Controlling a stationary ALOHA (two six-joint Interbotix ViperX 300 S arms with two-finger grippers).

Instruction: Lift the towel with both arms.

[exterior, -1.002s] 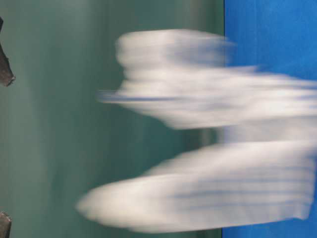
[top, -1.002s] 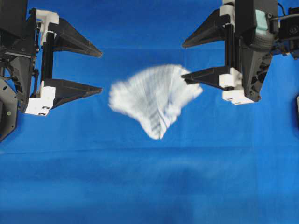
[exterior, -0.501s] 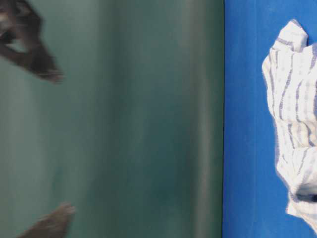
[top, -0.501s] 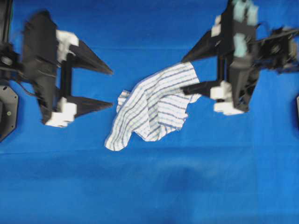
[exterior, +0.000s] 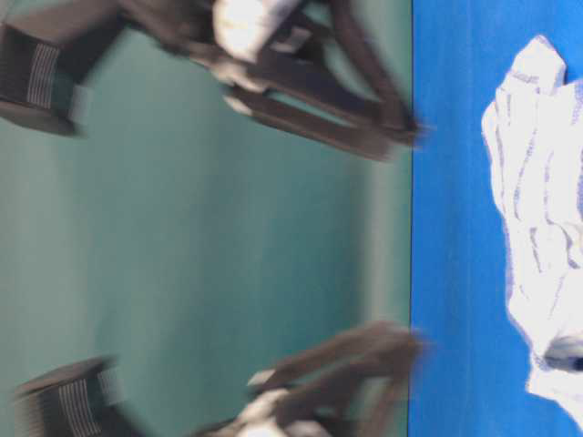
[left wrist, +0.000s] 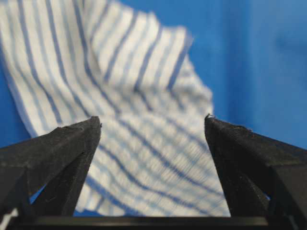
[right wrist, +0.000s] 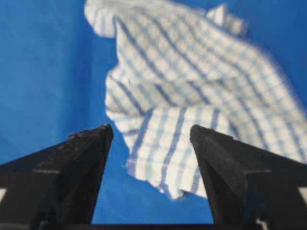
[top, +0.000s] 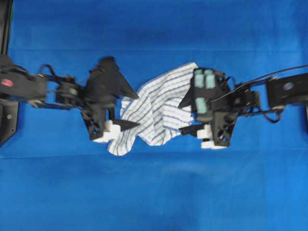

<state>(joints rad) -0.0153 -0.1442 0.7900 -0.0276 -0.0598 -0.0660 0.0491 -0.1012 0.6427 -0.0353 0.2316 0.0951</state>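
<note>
On blue cloth (top: 154, 192), crumpled towel (top: 156, 113) (no container), flanked by gaping grippers

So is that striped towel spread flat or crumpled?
Crumpled: the towel lies bunched in folds on the blue cloth, corners overlapping.

Bright blue cloth (top: 154, 192) covers whole work surface in overhead view, edge to edge. Faint horizontal crease across cloth above middle, softer fold shadows in lower half. Narrow dark strip (top: 5, 29) along upper left edge of cloth. Table-level view turned sideways: blue cloth (exterior: 455, 273) fills right part, plain dull green wall (exterior: 200, 237) beside it on left, straight boundary between. Light even, soft.
</note>
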